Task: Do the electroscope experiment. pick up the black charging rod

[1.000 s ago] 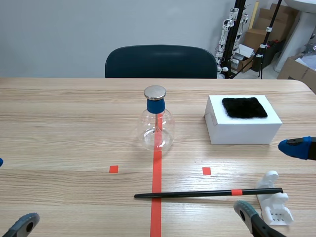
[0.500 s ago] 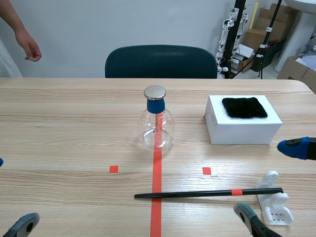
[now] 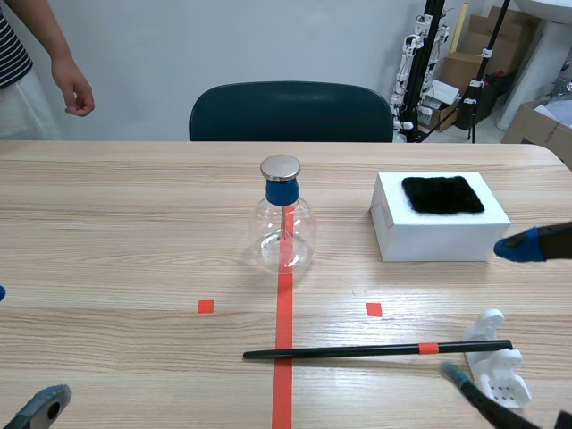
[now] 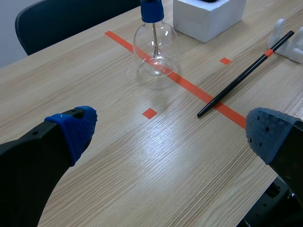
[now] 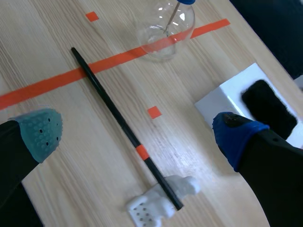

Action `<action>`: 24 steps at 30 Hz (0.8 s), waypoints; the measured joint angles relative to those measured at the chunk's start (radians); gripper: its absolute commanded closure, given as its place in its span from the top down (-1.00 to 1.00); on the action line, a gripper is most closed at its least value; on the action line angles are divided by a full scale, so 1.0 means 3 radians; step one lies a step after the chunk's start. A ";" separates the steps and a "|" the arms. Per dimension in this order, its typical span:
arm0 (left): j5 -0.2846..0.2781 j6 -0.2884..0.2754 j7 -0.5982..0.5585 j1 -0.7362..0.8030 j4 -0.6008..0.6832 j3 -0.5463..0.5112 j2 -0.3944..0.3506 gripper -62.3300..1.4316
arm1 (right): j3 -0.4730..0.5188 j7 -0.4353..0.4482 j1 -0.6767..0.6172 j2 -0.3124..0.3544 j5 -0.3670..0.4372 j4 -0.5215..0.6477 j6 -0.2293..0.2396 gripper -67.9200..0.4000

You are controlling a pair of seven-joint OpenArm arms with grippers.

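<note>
Over the table (image 5: pixel 71 161), the right gripper (image 5: pixel 137 131) hangs with fingers spread above the rod (image 5: pixel 110 108), seemingly approaching: next, lower and clamp.

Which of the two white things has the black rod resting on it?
The small white stand: one end of the black rod lies on it. The bigger white box carries only a black furry pad.
</note>
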 measured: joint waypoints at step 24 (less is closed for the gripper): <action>0.0078 -0.0041 -0.0132 -0.1055 -0.0773 0.0253 0.0209 1.00 | -0.2410 -0.2200 0.2333 0.1181 0.0025 -0.0184 0.0064 1.00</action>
